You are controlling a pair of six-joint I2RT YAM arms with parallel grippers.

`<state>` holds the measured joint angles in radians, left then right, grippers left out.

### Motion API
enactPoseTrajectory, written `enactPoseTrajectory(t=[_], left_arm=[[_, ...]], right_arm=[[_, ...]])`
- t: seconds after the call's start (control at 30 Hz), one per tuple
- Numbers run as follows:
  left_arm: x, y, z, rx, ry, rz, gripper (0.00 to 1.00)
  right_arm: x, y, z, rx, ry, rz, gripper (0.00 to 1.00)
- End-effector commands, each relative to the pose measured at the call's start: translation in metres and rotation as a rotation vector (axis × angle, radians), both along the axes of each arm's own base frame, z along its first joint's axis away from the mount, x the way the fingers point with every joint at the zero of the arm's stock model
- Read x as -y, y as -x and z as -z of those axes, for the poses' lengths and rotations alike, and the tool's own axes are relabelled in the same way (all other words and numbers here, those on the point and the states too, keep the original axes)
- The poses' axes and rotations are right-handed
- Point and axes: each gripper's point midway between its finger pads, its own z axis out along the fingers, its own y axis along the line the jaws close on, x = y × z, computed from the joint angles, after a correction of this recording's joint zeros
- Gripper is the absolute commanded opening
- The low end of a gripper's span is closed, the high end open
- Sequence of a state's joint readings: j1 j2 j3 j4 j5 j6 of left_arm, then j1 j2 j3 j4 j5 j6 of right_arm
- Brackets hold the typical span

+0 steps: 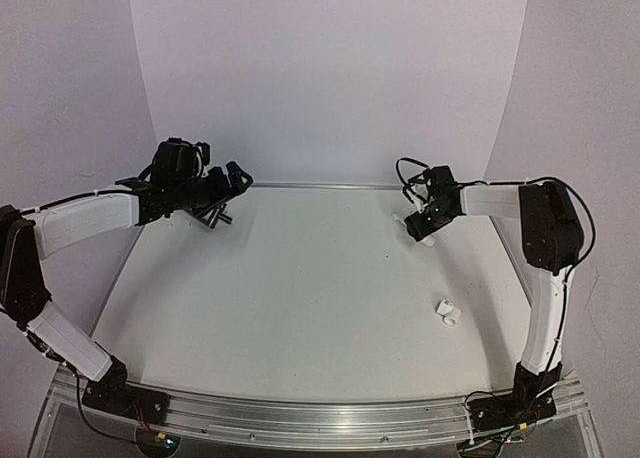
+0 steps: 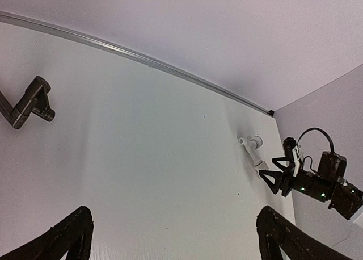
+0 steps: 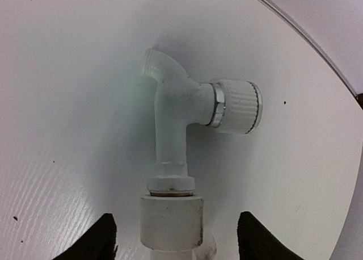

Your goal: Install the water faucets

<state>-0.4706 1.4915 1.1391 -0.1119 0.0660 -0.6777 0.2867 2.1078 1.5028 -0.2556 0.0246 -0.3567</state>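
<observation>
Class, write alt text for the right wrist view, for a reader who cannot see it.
A white faucet fills the middle of the view against a white table, its ribbed knob pointing right and its lower end meeting a short fitting. The right gripper is open, one dark finger on each side of the fitting, not touching it.

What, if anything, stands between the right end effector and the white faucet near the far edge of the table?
Nothing visible. In the right wrist view the white faucet lies on the table straight ahead of the right end effector, its tubular base in the gap between the open fingers.
</observation>
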Motion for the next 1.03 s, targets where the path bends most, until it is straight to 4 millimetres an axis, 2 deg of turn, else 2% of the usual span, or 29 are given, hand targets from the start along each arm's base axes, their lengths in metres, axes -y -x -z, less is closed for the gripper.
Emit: enactPoseTrajectory(t=[0.0, 0.13, 0.23, 0.33, 0.4, 0.53, 0.63, 0.73, 1.0], left_arm=[[-0.011, 0.002, -0.031, 0.098, 0.013, -0.04, 1.0], [-0.02, 0.002, -0.034, 0.11, -0.004, -0.088, 1.0], [-0.032, 0.004, -0.039, 0.13, -0.013, -0.137, 1.0], [-0.05, 0.013, -0.051, 0.191, -0.008, -0.207, 1.0], [-0.063, 0.021, -0.055, 0.221, -0.007, -0.256, 1.0], [-0.081, 0.028, -0.06, 0.249, 0.015, -0.337, 1.0], [-0.084, 0.028, -0.057, 0.238, 0.019, -0.36, 1.0], [-0.085, 0.029, -0.056, 0.241, 0.026, -0.361, 1.0], [-0.085, 0.027, -0.054, 0.233, 0.038, -0.371, 1.0]], right_arm=[[-0.012, -0.002, -0.093, 0.145, -0.13, -0.012, 0.81], [-0.028, 0.008, -0.151, 0.198, -0.255, -0.055, 0.95], [-0.04, 0.021, -0.19, 0.231, -0.36, -0.094, 0.98], [-0.046, 0.038, -0.21, 0.244, -0.427, -0.125, 0.98], [-0.048, 0.049, -0.213, 0.238, -0.452, -0.145, 0.98], [-0.048, 0.068, -0.202, 0.226, -0.473, -0.163, 0.98], [-0.046, 0.082, -0.187, 0.227, -0.502, -0.162, 0.98], [-0.049, 0.093, -0.184, 0.239, -0.539, -0.184, 0.98], [-0.051, 0.096, -0.184, 0.24, -0.553, -0.194, 0.98]])
